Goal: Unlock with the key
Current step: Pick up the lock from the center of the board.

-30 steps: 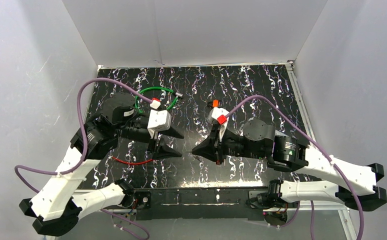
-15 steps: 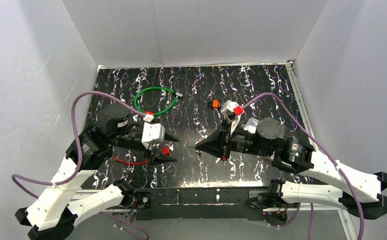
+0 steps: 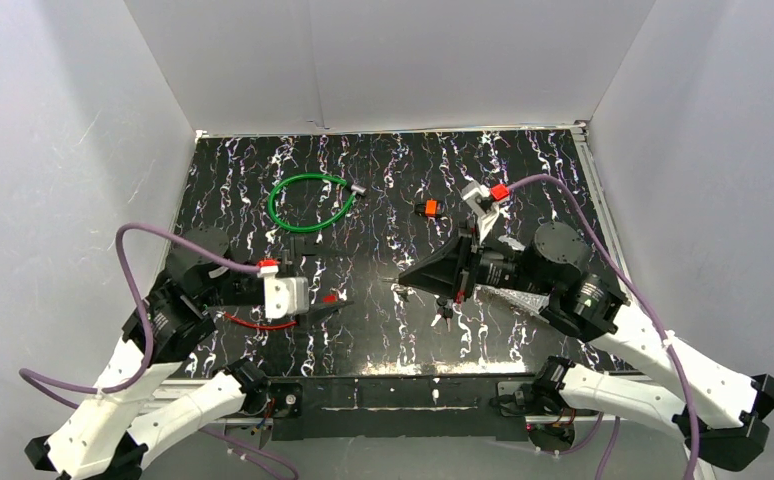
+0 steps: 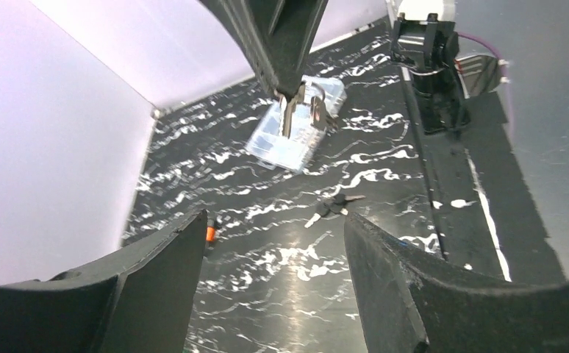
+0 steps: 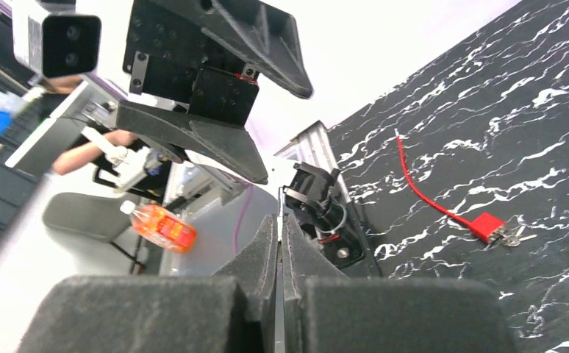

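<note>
- At the right gripper (image 4: 287,87): clamped fully together on the top of a silver key (image 4: 289,121), with the blade sticking straight out ahead of the tips and a second key (image 4: 318,112) dangling just beside it.
- At the left gripper (image 5: 285,136): spread wide, with nothing between the fingers.
- Down on the black marbled mat (image 3: 383,170): the red padlock (image 5: 485,223), lying flat on the end of its red cable (image 5: 421,187).
- Seen from above, right at the left jaws' tips, but lower than them and not gripped.
- Ahead of the right jaws and lower, well apart from the key.
- Just beside the padlock's end: a small silver piece (image 5: 514,237), too small to tell what it is.
- Step in hand, by judgement: key up and ready, lock not yet steadied, insertion not yet begun.
- Next, probably: close the left jaws on the padlock body, with the keyway turned toward the right tips.
- Then tilt the right wrist to aim the blade at the keyway, line up, push in and twist.
- Worth watching: a key pinched only at its top, likely to swivel on first contact.
</note>
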`<state>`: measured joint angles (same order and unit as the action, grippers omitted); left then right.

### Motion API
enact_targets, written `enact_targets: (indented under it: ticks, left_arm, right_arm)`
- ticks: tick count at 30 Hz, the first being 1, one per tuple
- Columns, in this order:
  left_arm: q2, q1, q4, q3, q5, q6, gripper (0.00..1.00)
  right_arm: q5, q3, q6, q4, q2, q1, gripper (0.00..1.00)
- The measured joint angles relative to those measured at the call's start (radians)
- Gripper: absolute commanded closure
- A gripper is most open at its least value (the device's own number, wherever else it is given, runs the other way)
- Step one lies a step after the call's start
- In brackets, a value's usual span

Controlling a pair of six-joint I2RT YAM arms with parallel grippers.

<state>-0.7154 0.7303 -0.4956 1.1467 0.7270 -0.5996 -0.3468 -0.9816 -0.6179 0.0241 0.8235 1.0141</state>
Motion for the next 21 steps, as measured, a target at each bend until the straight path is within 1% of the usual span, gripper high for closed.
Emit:
enact_targets:
  ticks: [4, 7, 13, 21]
  left_arm:
    - [0.02, 0.0, 0.041, -0.01, 0.001, -0.063, 0.33]
    - [0.029, 0.0, 0.054, -0.031, 0.001, -0.112, 0.33]
    - [0.039, 0.0, 0.071, -0.06, 0.001, -0.19, 0.33]
    - [0.054, 0.0, 0.091, -0.075, 0.001, -0.248, 0.33]
  right_arm:
    - [-0.125, 0.045, -0.127, -0.102, 0.004, -0.1, 0.99]
    - [-0.202, 0.057, -0.209, -0.17, 0.017, -0.15, 0.99]
    - [-0.3, 0.062, -0.318, -0.272, 0.045, -0.185, 0.99]
    - [-0.36, 0.062, -0.378, -0.342, 0.057, -0.202, 0.99]
